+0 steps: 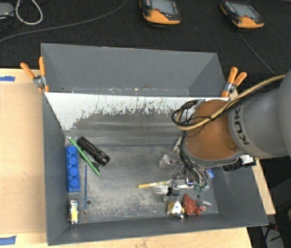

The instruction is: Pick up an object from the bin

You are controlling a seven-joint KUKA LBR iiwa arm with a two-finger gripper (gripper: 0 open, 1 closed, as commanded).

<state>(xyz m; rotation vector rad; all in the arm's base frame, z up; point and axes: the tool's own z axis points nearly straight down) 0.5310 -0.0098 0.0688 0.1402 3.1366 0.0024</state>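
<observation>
In the near right corner of the grey metal bin [135, 79], a small red plastic lump [190, 205] and a white-and-yellow scrap [175, 208] lay together. Just beyond them, the gripper [179, 186] hung low beside the bristle end of a yellow-handled brush [153, 186]. Whether the claw was open could not be told and nothing showed in it, so the pick seemed still to be made.

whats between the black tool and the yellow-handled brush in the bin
Nothing: in the camera view only bare bin floor lies between the black tool and the brush.
</observation>
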